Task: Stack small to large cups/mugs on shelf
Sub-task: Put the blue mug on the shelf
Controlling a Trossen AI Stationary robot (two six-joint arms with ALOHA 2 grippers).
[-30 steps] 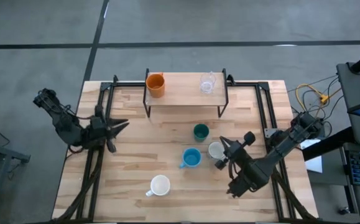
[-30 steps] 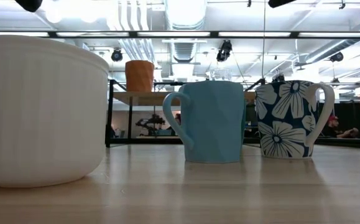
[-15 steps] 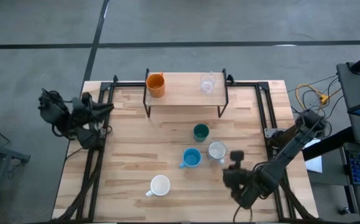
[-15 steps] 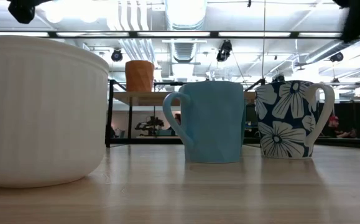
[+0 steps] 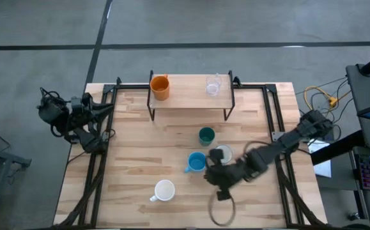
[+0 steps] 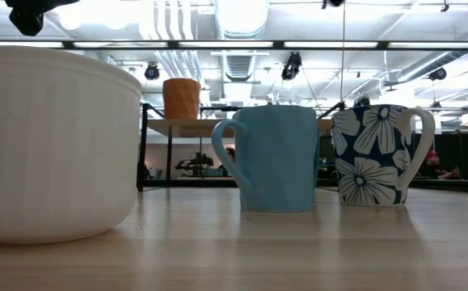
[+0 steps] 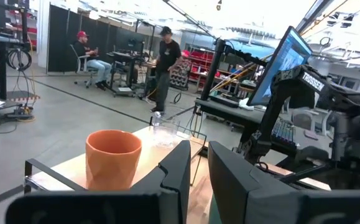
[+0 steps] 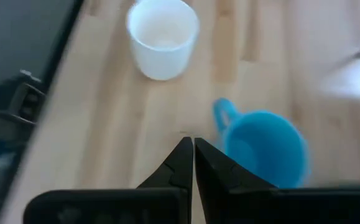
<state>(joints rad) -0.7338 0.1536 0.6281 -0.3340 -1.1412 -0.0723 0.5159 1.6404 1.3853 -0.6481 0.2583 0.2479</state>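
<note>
Right gripper [image 5: 218,182] swings in over table, now just beside blue mug [image 5: 197,161]; fingers pressed together, empty. Left gripper [image 7: 194,163] parked off left edge, nearly closed. Mug likely ceramic: stiff, slick, breakable; pinch rim opposite handle.

Six cups and mugs are counted: an orange cup [image 5: 160,86] and a clear glass [image 5: 213,85] on one shelf [image 5: 188,94], and four on the surface [image 5: 140,160], namely a dark green cup [image 5: 206,135], a light blue mug [image 5: 196,161], a white cup [image 5: 164,190] and a grey-white mug [image 5: 222,153]. Two arms are seen, each with one hand: the left hand [image 5: 98,108] and the right hand [image 5: 218,179].
</note>
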